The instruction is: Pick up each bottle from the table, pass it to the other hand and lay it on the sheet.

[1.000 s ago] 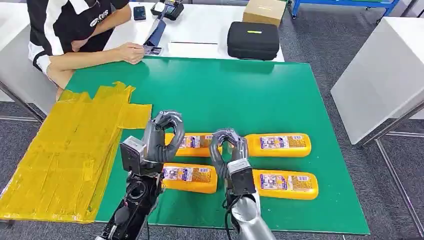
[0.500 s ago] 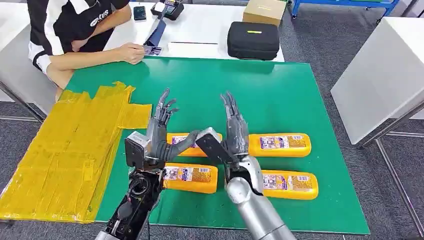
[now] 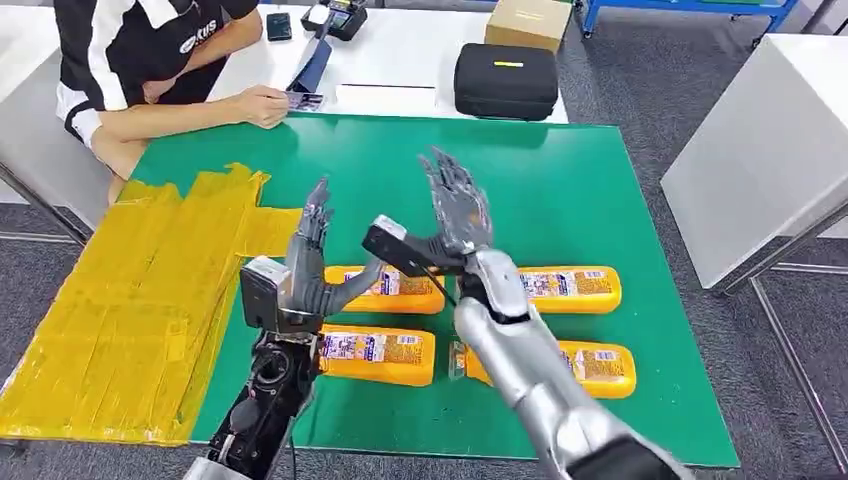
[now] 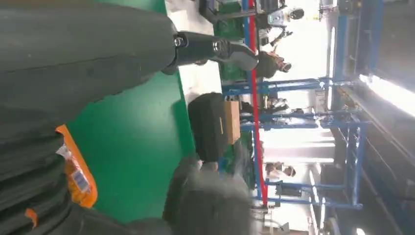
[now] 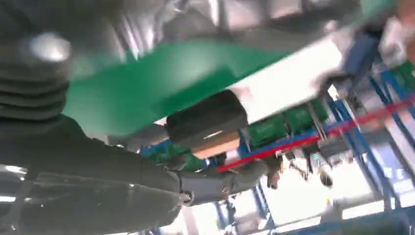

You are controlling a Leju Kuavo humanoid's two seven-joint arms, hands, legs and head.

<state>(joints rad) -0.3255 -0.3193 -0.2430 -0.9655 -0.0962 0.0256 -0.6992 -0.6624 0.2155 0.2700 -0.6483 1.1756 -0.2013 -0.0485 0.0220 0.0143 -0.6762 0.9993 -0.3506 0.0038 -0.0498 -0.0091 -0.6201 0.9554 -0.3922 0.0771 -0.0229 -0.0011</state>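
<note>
Both my left hand [image 3: 312, 262] and right hand [image 3: 452, 212] are released, fingers spread; I should lower squarely over one bottle [image 3: 392, 288] before closing.

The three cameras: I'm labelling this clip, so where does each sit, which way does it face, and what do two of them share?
Head view: high on the body, looking down at the green table; left hand and right hand raised, empty.
Left wrist view: behind the left hand, facing across the table.
Right wrist view: behind the right hand, facing likewise.
All three share the black case.
</note>
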